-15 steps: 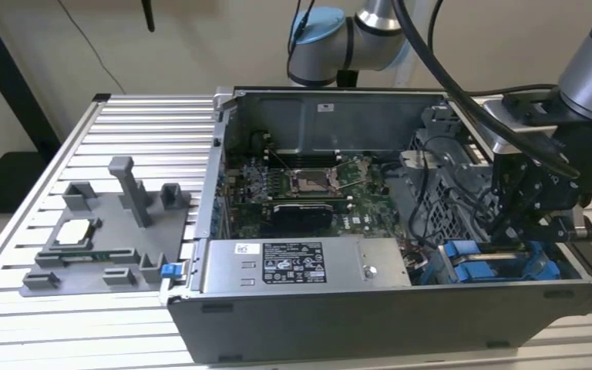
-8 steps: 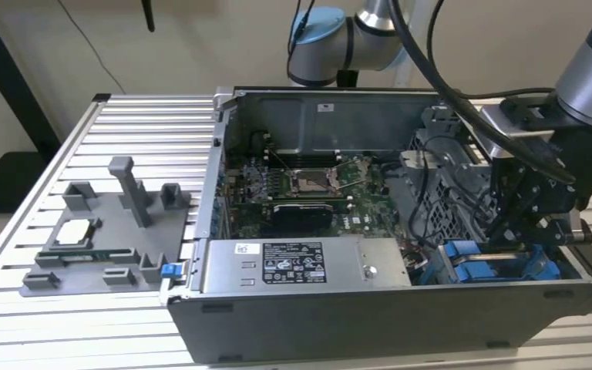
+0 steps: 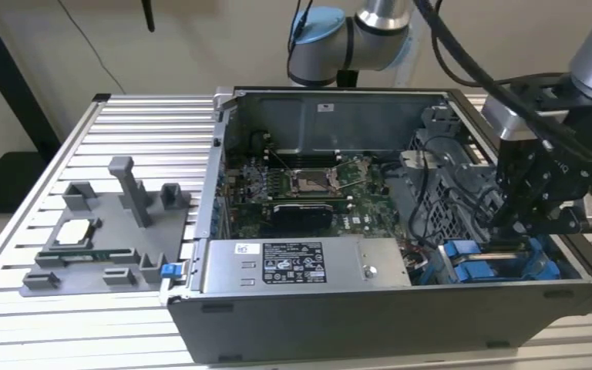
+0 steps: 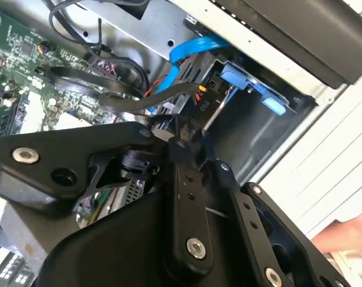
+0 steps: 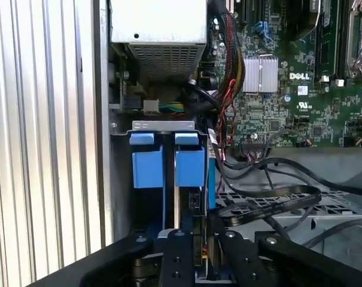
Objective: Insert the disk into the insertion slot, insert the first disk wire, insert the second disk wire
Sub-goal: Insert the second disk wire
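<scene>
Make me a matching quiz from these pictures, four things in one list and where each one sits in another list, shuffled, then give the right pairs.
Things:
1. gripper
2. power-supply box
3. grey fixture tray
4. motherboard

Places:
A. on the slatted table, outside the case, at the exterior view's left
B. on the floor of the open case, in its middle
C. along the case's near edge, white sticker on top
D. lowered into the case's corner at the exterior view's right, over the blue fittings

Pairs: 1-D, 2-C, 3-A, 4-B
</scene>
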Robot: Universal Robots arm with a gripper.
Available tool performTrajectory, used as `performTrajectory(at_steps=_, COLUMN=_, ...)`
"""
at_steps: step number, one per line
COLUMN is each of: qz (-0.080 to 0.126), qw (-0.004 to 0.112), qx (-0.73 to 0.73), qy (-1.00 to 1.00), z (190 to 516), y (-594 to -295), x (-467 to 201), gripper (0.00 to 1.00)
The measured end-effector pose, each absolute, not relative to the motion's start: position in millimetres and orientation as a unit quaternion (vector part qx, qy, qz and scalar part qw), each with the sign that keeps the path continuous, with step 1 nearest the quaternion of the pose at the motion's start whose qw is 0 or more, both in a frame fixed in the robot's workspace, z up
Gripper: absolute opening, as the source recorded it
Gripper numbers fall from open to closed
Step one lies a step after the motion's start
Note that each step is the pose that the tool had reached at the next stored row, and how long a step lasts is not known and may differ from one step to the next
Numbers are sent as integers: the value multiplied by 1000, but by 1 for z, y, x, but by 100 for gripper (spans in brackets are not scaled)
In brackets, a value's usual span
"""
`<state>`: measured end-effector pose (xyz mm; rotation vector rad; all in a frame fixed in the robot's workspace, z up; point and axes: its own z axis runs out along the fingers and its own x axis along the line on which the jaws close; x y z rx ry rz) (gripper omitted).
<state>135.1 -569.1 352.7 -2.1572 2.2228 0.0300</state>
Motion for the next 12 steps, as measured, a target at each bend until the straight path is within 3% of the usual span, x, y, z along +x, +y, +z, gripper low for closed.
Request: performTrajectory(at_steps=12, qz=10, qw=22, qx=-696, qy=717, z=402, y=-569, x=135, gripper=100)
